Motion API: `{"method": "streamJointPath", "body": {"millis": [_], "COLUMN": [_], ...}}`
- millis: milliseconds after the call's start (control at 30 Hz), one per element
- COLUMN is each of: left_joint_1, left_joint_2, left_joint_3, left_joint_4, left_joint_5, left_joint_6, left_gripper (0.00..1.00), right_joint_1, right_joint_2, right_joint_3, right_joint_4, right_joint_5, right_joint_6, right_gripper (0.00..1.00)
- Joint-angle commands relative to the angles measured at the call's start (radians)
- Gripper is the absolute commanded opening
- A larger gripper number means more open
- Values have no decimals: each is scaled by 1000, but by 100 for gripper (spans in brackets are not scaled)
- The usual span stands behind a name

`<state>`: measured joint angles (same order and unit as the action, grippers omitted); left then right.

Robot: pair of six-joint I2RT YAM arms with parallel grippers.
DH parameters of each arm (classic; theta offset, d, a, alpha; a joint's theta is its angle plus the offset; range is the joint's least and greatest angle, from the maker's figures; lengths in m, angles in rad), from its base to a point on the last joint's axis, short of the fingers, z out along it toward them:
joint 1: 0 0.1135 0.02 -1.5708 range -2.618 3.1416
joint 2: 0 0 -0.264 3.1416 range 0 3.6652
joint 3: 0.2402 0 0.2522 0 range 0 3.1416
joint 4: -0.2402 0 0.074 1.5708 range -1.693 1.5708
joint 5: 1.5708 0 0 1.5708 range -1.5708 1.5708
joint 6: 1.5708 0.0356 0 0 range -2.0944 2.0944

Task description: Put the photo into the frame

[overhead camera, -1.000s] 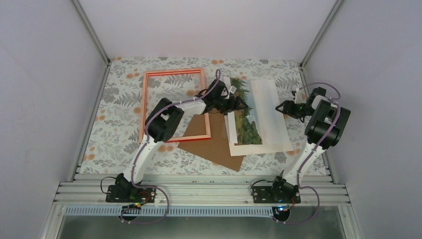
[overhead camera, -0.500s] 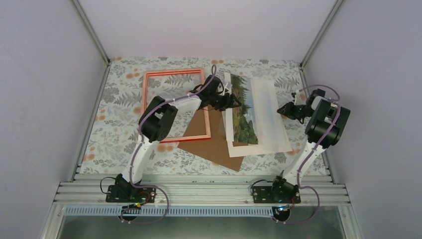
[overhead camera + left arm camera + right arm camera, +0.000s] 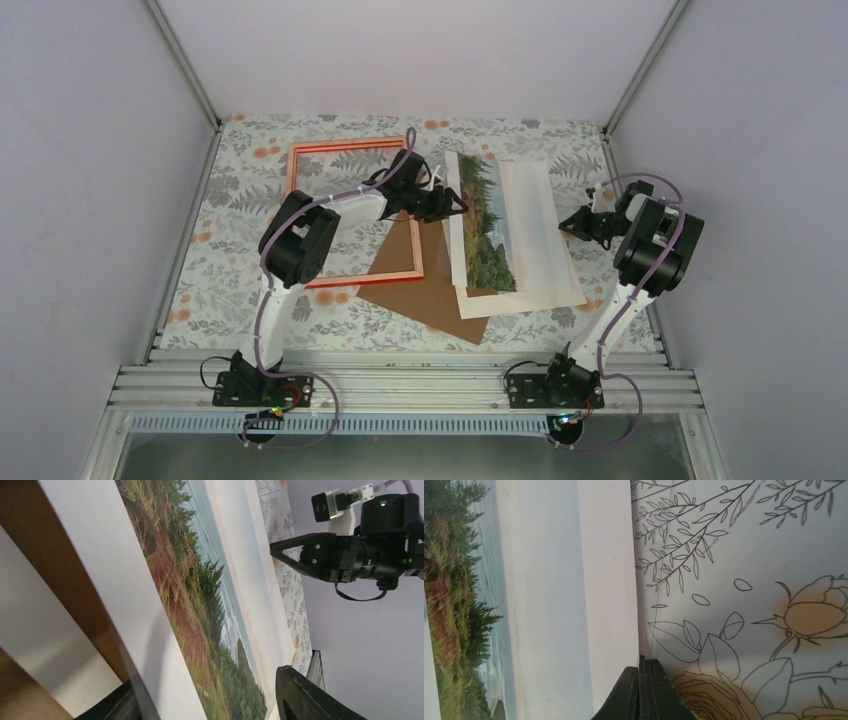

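As the overhead view reads from the left, the frame (image 3: 348, 144) comes first. It lies flat on the bench (image 3: 230, 230), left of centre, with flowered cloth and a bit of brown board inside its red edge and the left arm crossing it.

Next along, the left fingers (image 3: 310, 700) reach past the frame's right side to the photo's left edge. They stand partly open, and in the wrist view the paper's edge looks to run between them. With that much gap I'd call it a straddle, not a pinch. Below them in the picture a brown board (image 3: 430, 295) pokes out, one corner toward the arm bases.

Then the photo (image 3: 487, 225) itself, right of centre, picture side up on a white mat (image 3: 478, 300). It's just beside the frame, not in it. Its long axis runs bottom to top of the view, roughly parallel to the frame's right side.

Over at the right, the right fingers (image 3: 631, 695) are closed tight together, tips at the photo's right edge. Whether they've nipped a sliver of paper, I can't tell.

So here's what matters: the photo sits between the two arms, one at each long edge, and the frame is off to its left. My read is that it has to travel leftward, sideways to its long axis, and the left arm is the one nearer that target.
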<state>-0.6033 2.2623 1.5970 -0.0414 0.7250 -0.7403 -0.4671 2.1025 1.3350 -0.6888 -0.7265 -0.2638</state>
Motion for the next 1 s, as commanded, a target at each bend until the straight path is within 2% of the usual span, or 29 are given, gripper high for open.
{"method": "streamJointPath", "body": {"millis": [0, 167, 300, 367, 500, 600, 700, 867, 967], "left_joint_1": [8, 9, 11, 13, 17, 20, 20, 22, 22], "left_joint_2": [-65, -62, -59, -62, -67, -76, -81, -74, -65], "left_joint_3": [-38, -58, -56, -56, -44, -42, -38, 4, 28], "left_joint_4": [53, 103, 107, 103, 77, 68, 52, -21, -51], "left_joint_5": [47, 81, 84, 83, 83, 83, 78, 53, 49], "left_joint_6": [22, 6, 2, 3, 23, 28, 40, 73, 82], "left_gripper": [54, 34, 22, 19, 5, 3, 2, 2, 2], "right_joint_1": [4, 4, 4, 4, 4, 4, 4, 11, 32], "right_joint_2": [90, 91, 90, 86, 73, 48, 7, -97, -139], "right_joint_3": [-45, -37, -31, -30, -28, -23, -7, -17, -45], "right_joint_4": [-80, -83, -89, -88, -89, -91, -101, -95, -89], "right_joint_5": [153, 146, 138, 137, 119, 106, 100, 63, 75], "right_joint_6": [10, 14, 14, 14, 13, 1, -30, -80, -105], "right_gripper": [4, 4, 5, 5, 7, 11, 20, 45, 48]}}
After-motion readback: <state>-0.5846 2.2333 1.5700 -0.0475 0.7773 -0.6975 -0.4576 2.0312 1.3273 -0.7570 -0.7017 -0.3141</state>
